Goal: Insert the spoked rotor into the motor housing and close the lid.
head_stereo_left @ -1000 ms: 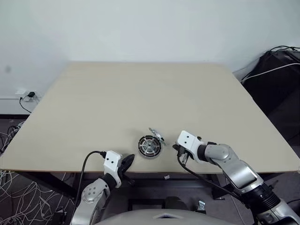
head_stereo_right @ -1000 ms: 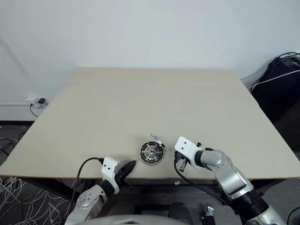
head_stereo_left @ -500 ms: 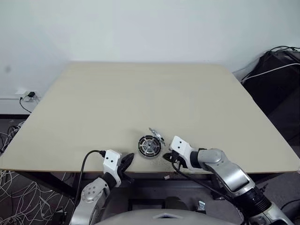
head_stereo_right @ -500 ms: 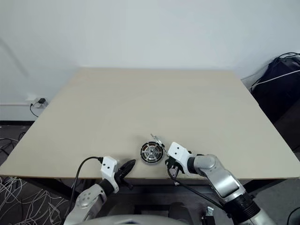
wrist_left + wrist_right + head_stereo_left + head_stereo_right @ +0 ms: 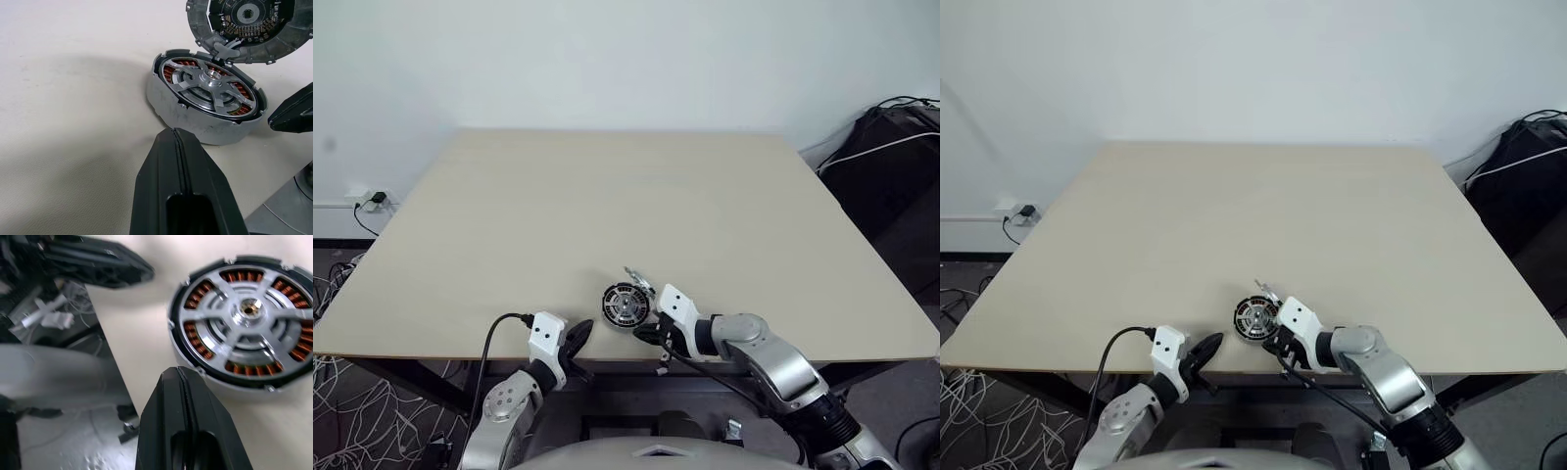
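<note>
The motor housing (image 5: 195, 122) is a round grey can near the table's front edge. The spoked rotor (image 5: 213, 78) lies inside it, silver spokes over copper windings. The hinged lid (image 5: 249, 29) stands tilted open behind the housing. My left gripper (image 5: 583, 333) is shut and empty. It hovers at the table edge, a little to the left of the housing (image 5: 626, 305). My right gripper (image 5: 642, 335) is also shut and empty. Its tip sits just to the right front of the housing, close to the wall; I cannot tell whether it touches. The right wrist view shows the rotor (image 5: 244, 313) from close by.
The beige table (image 5: 607, 196) stretches far behind the housing, and its front edge runs just below both grippers. A black bag (image 5: 891, 147) stands off the table's right side. Cables (image 5: 342, 411) lie on the floor at the left.
My right gripper has swung left along the table's front edge and turned, ending beside the housing. The left gripper, housing and lid have not moved.
</note>
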